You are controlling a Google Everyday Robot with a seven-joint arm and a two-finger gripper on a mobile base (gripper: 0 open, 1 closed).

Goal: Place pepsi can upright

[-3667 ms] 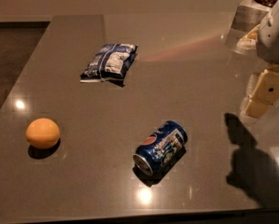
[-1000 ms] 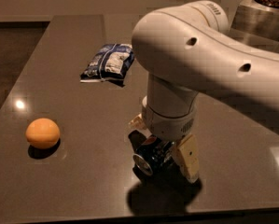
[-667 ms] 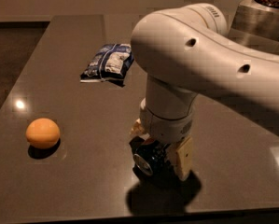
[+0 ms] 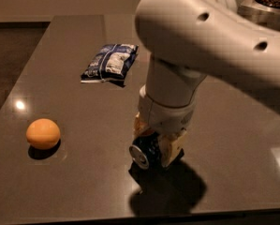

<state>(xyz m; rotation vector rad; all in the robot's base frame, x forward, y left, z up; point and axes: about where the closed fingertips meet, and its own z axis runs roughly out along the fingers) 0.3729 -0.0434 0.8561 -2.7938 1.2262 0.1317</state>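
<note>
The pepsi can (image 4: 145, 154) lies on its side on the dark table (image 4: 74, 172), near the front middle. Only its silver end and a bit of dark blue body show. My gripper (image 4: 156, 146) is straight above it, with the pale fingers (image 4: 171, 149) down on either side of the can and closing on it. The big white arm (image 4: 200, 36) hides most of the can and the gripper's upper part.
An orange (image 4: 43, 133) sits at the front left. A blue-and-white snack bag (image 4: 109, 62) lies further back, left of the arm. A metal container (image 4: 268, 3) stands at the back right corner. The table's front edge is close below the can.
The arm came in from the right and dropped over the can. In the last second the fingers have drawn in toward the can, which has shifted slightly, its silver end now facing front left.
</note>
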